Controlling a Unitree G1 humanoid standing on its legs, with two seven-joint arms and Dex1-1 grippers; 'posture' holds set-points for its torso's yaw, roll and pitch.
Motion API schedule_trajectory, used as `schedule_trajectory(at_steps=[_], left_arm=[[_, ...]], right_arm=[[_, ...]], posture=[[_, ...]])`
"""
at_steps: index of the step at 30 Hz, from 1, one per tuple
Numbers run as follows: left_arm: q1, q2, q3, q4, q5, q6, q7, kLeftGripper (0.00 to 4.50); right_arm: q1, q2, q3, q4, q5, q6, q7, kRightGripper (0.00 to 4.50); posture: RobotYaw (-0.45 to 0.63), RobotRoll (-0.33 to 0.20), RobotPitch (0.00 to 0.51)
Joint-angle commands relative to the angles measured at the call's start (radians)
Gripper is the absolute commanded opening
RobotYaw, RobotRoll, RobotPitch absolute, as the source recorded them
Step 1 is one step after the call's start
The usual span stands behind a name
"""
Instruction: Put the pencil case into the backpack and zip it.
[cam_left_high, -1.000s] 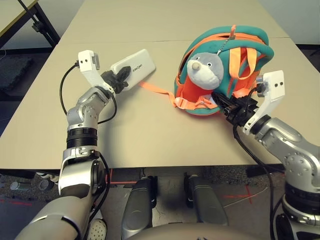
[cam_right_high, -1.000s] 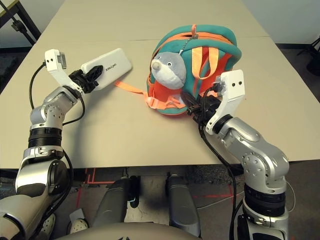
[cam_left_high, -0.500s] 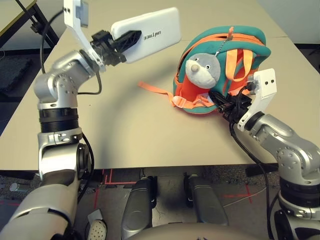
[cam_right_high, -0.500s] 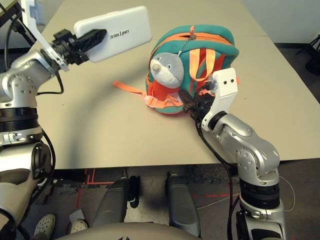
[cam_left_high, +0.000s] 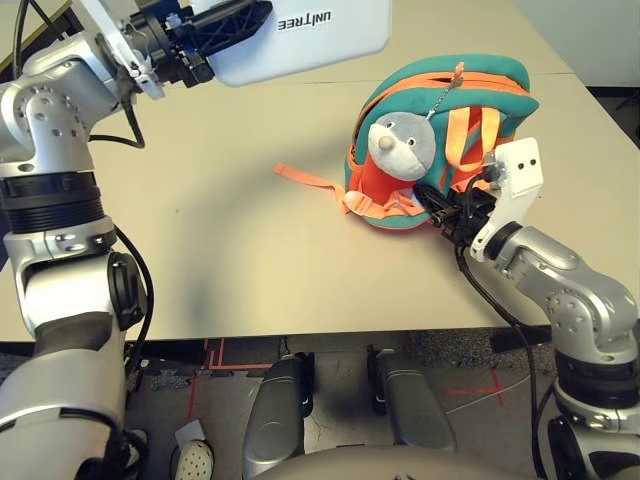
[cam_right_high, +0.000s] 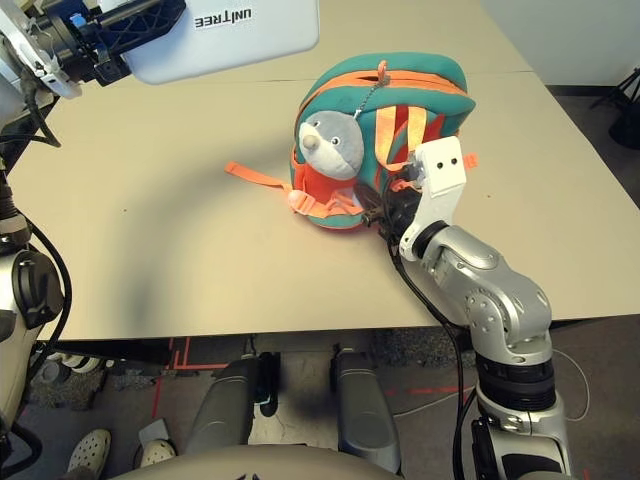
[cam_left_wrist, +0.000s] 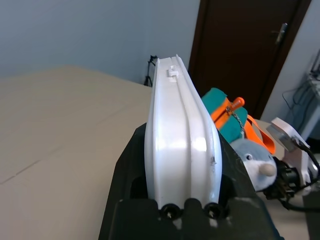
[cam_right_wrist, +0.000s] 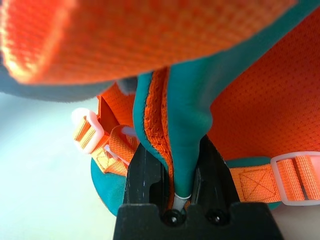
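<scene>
1. You see a beige counter (cam_left_high: 250, 250) with a seam line running across its far part.
2. To the far left stands another table (cam_left_high: 25, 25) with black legs.
3. In the left wrist view, a dark brown door (cam_left_wrist: 240, 45) with a metal handle (cam_left_wrist: 281, 33) stands behind the scene.
4. Red tape marks (cam_left_high: 480, 388) lie on the floor near you.

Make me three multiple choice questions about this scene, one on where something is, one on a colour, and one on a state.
1. Where is the pencil case?
A. flat on the table
B. held up in the air by the left gripper
C. inside the backpack

2. What colour is the backpack's trim?
A. teal
B. black
C. yellow

3. What is the right gripper doing?
A. hanging open over the table
B. holding the plush toy
C. shut on the backpack's edge

Answers:
1. B, the fingers clamp the case above the table.
2. A, teal edging borders the orange body.
3. C, the right wrist view shows fabric pinched between the fingers.
</scene>
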Motion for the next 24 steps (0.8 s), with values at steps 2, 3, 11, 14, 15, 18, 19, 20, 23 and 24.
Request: schedule_trajectory(at_steps=[2, 3, 11, 14, 15, 18, 19, 20, 23, 24], left_arm=[[-0.004, 0.016, -0.015, -0.054, -0.020, 0.023, -0.035, 1.23], [-0.004, 0.021, -0.016, -0.054, -0.020, 0.027, -0.041, 1.23], [0.003, 0.068, -0.039, -0.055, -0.013, 0.053, -0.107, 1.23], [0.015, 0.086, -0.057, -0.053, 0.000, 0.048, -0.137, 1.23], [0.020, 0.092, -0.064, -0.049, 0.007, 0.041, -0.147, 1.23], [0.029, 0.099, -0.083, -0.033, 0.029, 0.016, -0.159, 1.23], [0.034, 0.099, -0.096, -0.026, 0.045, -0.003, -0.165, 1.23], [0.038, 0.095, -0.109, -0.016, 0.065, -0.028, -0.169, 1.23], [0.038, 0.079, -0.157, 0.018, 0.131, -0.117, -0.179, 1.23], [0.035, 0.071, -0.166, 0.028, 0.142, -0.138, -0.184, 1.23]], right_arm=[[0.016, 0.005, 0.031, 0.038, -0.011, 0.031, 0.011, 0.39], [0.016, 0.005, 0.032, 0.040, -0.012, 0.031, 0.012, 0.39], [0.009, 0.006, 0.035, 0.051, -0.023, 0.030, 0.022, 0.39], [0.006, 0.006, 0.036, 0.056, -0.027, 0.029, 0.026, 0.39], [0.005, 0.007, 0.036, 0.057, -0.028, 0.028, 0.027, 0.39], [0.003, 0.008, 0.036, 0.060, -0.030, 0.028, 0.030, 0.39], [0.001, 0.008, 0.037, 0.061, -0.031, 0.027, 0.030, 0.39], [0.000, 0.008, 0.037, 0.063, -0.032, 0.027, 0.031, 0.39], [-0.013, 0.004, 0.038, 0.067, -0.036, 0.025, 0.036, 0.39], [-0.022, -0.001, 0.036, 0.069, -0.039, 0.025, 0.038, 0.39]], posture=[[-0.14, 0.000, 0.191], [-0.14, 0.000, 0.191], [-0.14, 0.000, 0.190], [-0.14, 0.000, 0.191], [-0.14, 0.000, 0.191], [-0.14, 0.000, 0.191], [-0.14, 0.000, 0.191], [-0.14, 0.000, 0.191], [-0.13, 0.000, 0.191], [-0.13, 0.000, 0.191]])
